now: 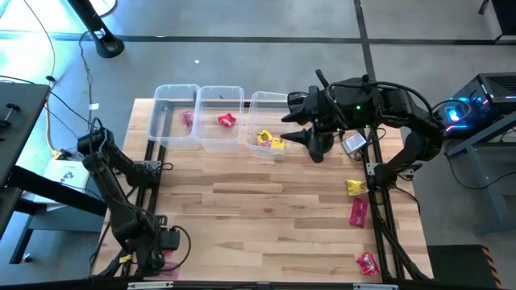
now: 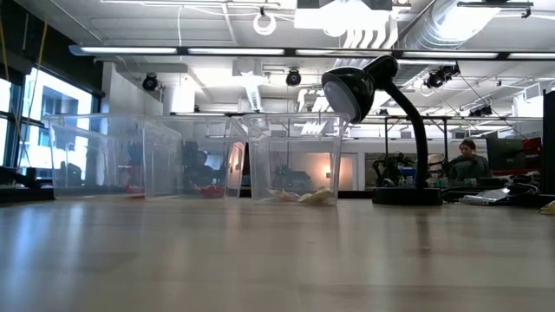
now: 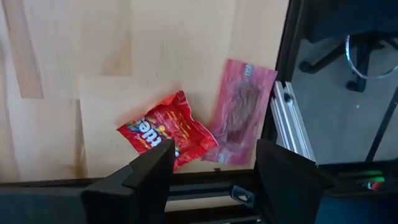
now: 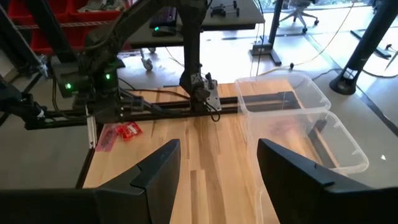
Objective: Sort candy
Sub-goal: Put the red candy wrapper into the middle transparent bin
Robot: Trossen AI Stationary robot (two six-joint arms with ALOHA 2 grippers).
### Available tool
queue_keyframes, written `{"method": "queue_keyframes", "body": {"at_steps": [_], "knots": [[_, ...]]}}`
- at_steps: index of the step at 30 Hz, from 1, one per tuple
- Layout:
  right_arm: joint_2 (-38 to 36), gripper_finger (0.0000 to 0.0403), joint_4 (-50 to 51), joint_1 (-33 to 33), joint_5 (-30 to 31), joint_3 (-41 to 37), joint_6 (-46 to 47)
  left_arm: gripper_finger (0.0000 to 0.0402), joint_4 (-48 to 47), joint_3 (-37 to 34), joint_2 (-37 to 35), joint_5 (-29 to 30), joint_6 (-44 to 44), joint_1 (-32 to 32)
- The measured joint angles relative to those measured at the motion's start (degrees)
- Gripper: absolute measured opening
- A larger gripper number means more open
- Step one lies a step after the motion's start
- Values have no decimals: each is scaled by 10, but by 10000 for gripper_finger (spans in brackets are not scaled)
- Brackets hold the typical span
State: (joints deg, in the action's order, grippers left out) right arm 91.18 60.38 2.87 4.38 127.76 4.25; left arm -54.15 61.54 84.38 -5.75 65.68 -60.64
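Observation:
Three clear tubs stand in a row at the far edge: the left tub [image 1: 165, 121] has a pink packet [image 1: 187, 119], the middle tub [image 1: 211, 121] a red one [image 1: 226, 121], the right tub [image 1: 260, 106] yellow ones [image 1: 270, 140]. My right gripper [image 1: 292, 127] [image 4: 217, 168] hovers open above the right tub. At the table's near left corner my left gripper [image 1: 161, 246] [image 3: 214, 174] is open, well above a red packet [image 3: 165, 134] and a pink packet [image 3: 239, 115] lying flat on the wood. More packets lie near the right edge: yellow [image 1: 355, 187], pink [image 1: 359, 212], red [image 1: 368, 263].
A black desk lamp [image 2: 381, 95] stands to the right of the tubs in the low view, and a small grey object [image 1: 355, 143] lies under the right arm. The wooden table [image 1: 266, 217] shows bare wood across its middle. A person [image 2: 468, 160] sits far behind the table.

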Motion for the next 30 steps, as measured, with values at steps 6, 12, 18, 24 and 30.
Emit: {"method": "queue_keyframes", "body": {"at_steps": [6, 12, 18, 24, 30], "knots": [[3, 209, 15, 0, 0, 0, 2, 218, 0, 0, -2, 0, -58, 3], [18, 209, 21, 0, 0, 0, 13, 218, 10, -16, 15, 7, -133, 11], [40, 209, 35, 0, 0, 0, 22, 218, 31, -76, 31, -26, -149, 28], [63, 209, 46, 0, 0, 0, 24, 218, 109, -129, 30, -33, -149, 29], [72, 209, 49, 0, 0, 0, 24, 207, 185, -178, 31, -73, -129, 29]]}}
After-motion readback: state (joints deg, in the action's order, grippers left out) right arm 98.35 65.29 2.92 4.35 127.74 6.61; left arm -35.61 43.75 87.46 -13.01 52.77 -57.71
